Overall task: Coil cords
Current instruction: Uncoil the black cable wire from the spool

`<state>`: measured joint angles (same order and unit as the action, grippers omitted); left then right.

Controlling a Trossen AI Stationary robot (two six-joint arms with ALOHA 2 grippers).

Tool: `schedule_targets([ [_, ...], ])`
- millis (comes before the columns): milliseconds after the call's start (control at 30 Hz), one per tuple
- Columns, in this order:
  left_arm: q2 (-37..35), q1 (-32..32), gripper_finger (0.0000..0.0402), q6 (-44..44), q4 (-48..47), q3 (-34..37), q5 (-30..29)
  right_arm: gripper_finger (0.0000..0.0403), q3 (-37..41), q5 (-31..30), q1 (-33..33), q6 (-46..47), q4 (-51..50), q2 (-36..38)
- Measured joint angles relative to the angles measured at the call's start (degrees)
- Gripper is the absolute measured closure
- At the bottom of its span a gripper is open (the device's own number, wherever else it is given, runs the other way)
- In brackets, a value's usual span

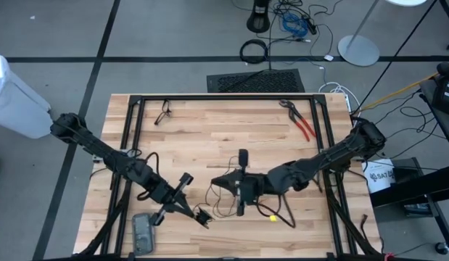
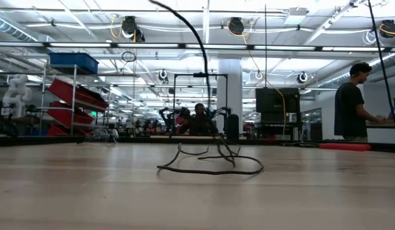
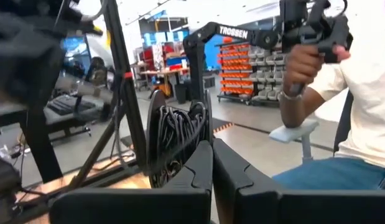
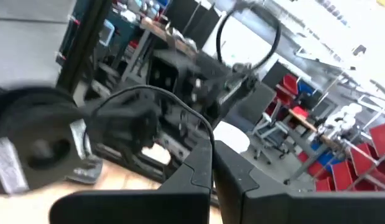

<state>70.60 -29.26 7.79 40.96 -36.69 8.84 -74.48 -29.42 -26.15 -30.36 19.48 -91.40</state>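
The surface (image 1: 209,138) is pale wood planking with a matte grain, edged by a black metal frame. The thin black cord (image 1: 225,199) lies near its middle in loose, irregular loops; in the low view it (image 2: 210,167) sprawls flat on the wood, with one strand rising in a tall arc upward. The right pincer (image 1: 241,194), dark and blocky, sits over those loops, its fingers pressed together on a strand of the cord (image 4: 180,109). The left pincer (image 1: 204,219) is high up near the front edge, fingers pressed together beside a tight bundle of black windings (image 3: 176,134). Red-handled pliers (image 1: 300,119) lie toward the far right corner. A flat grey object (image 1: 143,232) rests at the front left.
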Motion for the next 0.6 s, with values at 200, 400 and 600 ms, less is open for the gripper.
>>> schedule_targets([
  [200,-0.01,0.67,0.0401,-0.02,-1.79,0.00,-0.20,0.0403,0.00,-4.03,-4.02,-2.71,0.01,2.94],
  [400,-0.01,1.79,0.0401,-0.02,-3.00,-0.01,-0.28,0.0403,-0.02,-13.40,-9.15,-8.24,-0.12,4.72],
  [600,-0.65,3.40,0.0401,0.01,-3.04,0.00,-0.30,0.0403,-0.02,-21.02,-14.14,-11.33,-0.03,6.50],
])
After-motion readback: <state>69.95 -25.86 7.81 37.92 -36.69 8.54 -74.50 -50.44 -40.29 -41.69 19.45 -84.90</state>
